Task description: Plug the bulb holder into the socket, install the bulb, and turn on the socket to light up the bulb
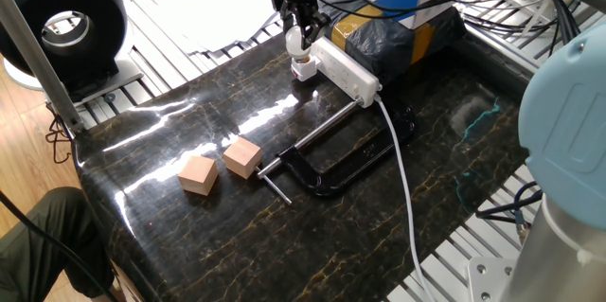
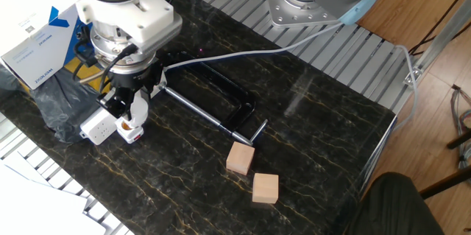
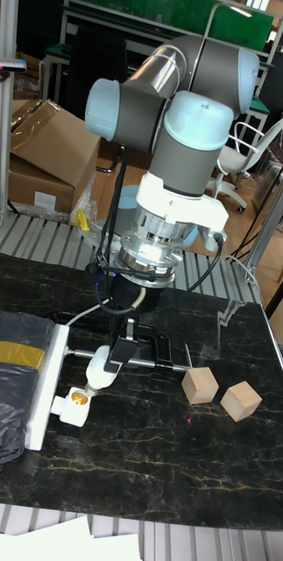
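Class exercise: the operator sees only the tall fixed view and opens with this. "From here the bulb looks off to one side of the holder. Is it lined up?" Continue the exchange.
Observer: In one fixed view the bulb, held in the fingers, hangs straight above the holder. I cannot tell whether they touch.
Operator: Where does the power strip's cable go?
Observer: From the power strip's other end, the cable runs past the black clamp and off the table's edge.

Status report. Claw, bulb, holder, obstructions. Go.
Claw shut on the bulb, tilted just above the bulb holder. Holder sits at the socket's end, brass opening showing, bulb not seated. C-clamp and two wooden cubes lie clear.
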